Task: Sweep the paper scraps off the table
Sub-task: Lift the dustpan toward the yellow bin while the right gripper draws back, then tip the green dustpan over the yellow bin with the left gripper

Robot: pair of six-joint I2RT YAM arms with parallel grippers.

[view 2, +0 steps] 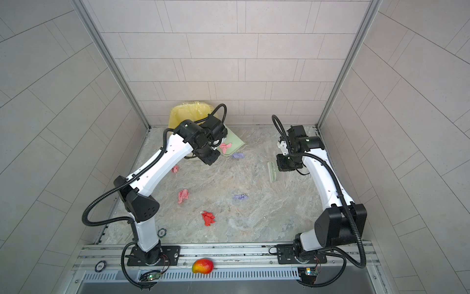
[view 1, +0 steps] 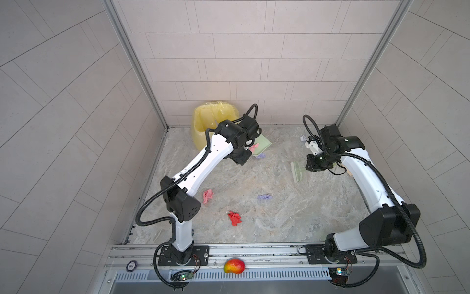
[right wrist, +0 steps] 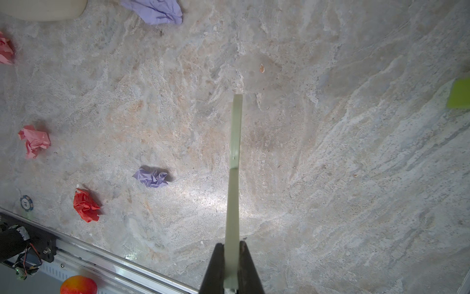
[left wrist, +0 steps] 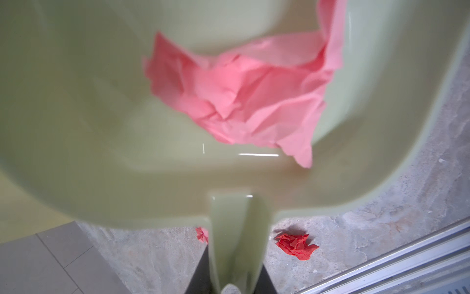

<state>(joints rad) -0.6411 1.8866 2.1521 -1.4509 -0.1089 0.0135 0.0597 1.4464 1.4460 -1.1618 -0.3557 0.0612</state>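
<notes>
My left gripper [left wrist: 235,269] is shut on the handle of a pale green dustpan [left wrist: 101,127], which is near the yellow bin in both top views [view 1: 264,143]. A pink paper scrap [left wrist: 244,96] lies in the pan. My right gripper [right wrist: 232,254] is shut on a pale green brush [right wrist: 235,152], held over the right of the table [view 1: 279,224]. On the table lie a pink scrap [view 1: 208,196], a red scrap [view 1: 234,218], a lavender scrap [view 1: 265,197], another lavender one [view 1: 260,155] beside the pan, and a small pink one [view 2: 175,169].
A yellow lined bin [view 1: 208,122] stands at the back left corner. A pale scrap [view 1: 302,138] lies at the back right. A mango [view 1: 234,266] rests on the front rail, a poker chip [view 2: 162,232] lies by the left arm's base, and a green cube [right wrist: 460,96] shows in the right wrist view.
</notes>
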